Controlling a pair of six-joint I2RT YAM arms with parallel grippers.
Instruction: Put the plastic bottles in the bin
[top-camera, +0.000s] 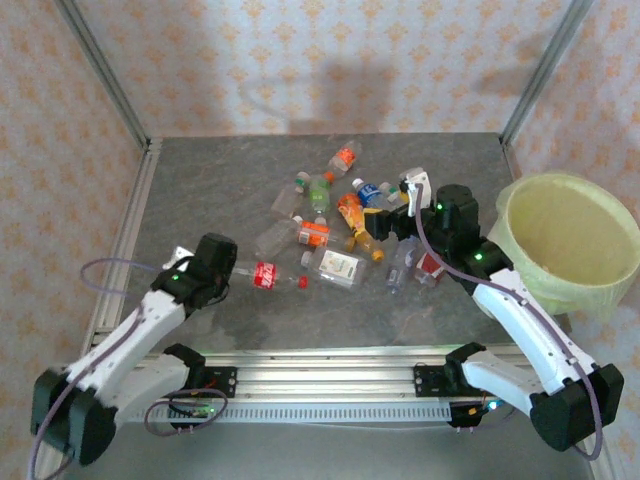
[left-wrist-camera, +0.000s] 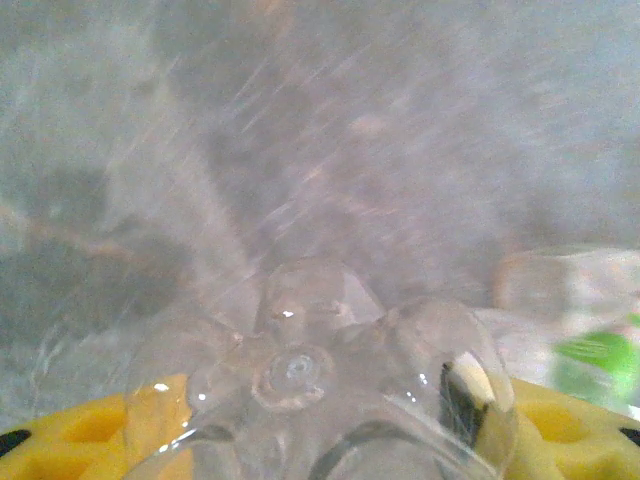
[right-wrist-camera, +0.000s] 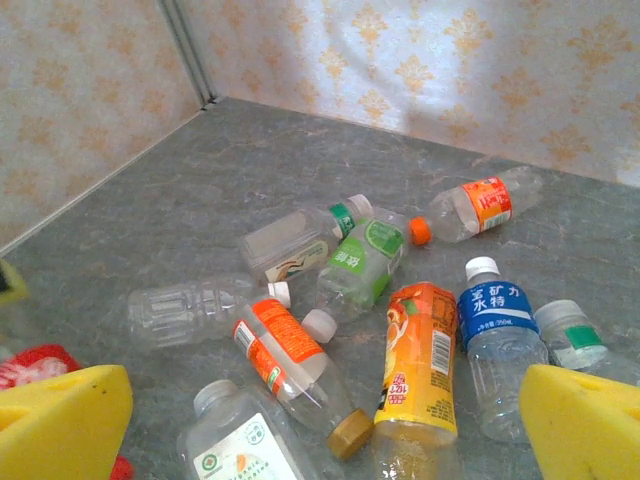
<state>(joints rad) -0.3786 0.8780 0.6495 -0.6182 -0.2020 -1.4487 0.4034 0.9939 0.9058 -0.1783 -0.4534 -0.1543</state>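
Several plastic bottles (top-camera: 340, 215) lie in a loose pile mid-table. One clear bottle with a red label (top-camera: 265, 275) lies apart at the left, and my left gripper (top-camera: 232, 268) is shut on its base end. The left wrist view has that clear ribbed base (left-wrist-camera: 300, 375) squeezed between my yellow fingers (left-wrist-camera: 90, 430). My right gripper (top-camera: 385, 222) hangs open above the pile's right side. Below its yellow pads (right-wrist-camera: 585, 420) lie an orange juice bottle (right-wrist-camera: 420, 360), a blue-labelled one (right-wrist-camera: 495, 310) and an orange-labelled one (right-wrist-camera: 285, 350). The pale yellow-green bin (top-camera: 600, 290) stands at the right edge.
Metal frame posts (top-camera: 105, 70) and patterned walls close in the table on three sides. A rail (top-camera: 320, 375) with both arm bases runs along the near edge. More bottles (top-camera: 408, 262) lie under my right forearm, close to the bin.
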